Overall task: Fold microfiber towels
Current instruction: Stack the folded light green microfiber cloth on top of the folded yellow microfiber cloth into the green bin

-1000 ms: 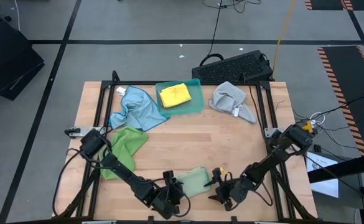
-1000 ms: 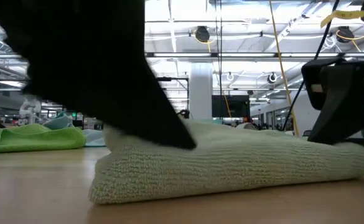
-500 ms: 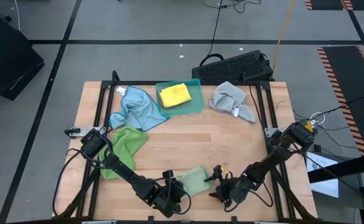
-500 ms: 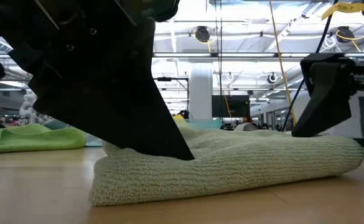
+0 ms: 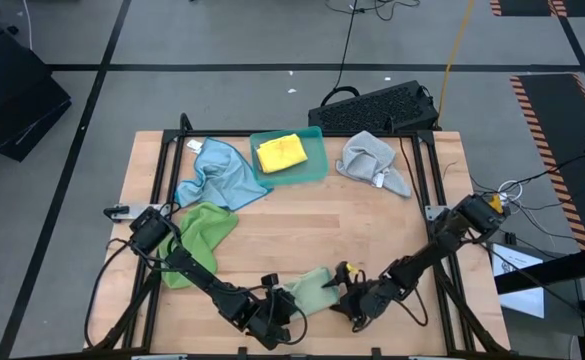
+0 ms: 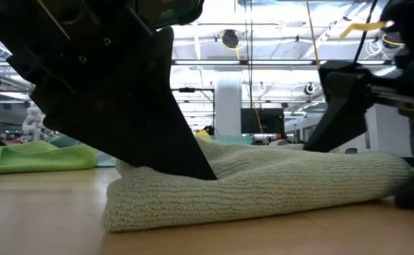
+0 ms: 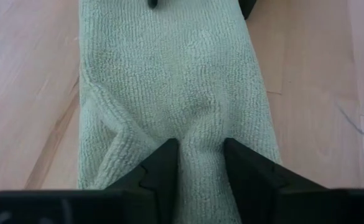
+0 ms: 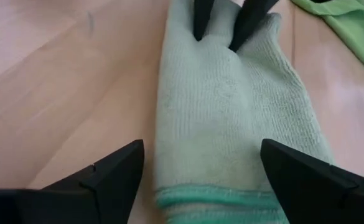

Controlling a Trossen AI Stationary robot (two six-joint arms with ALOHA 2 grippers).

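The folded pale green towel (image 5: 314,290) lay at the table's six o'clock edge, its long axis running nine to three between the grippers: the left gripper (image 7: 201,163) pinched a ridge at its nine o'clock end, the right gripper (image 8: 201,180) straddled the three o'clock end, spread wide.

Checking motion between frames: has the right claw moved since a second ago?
Yes. The right claw has shifted leftward along the table's front edge, over the pale green towel.
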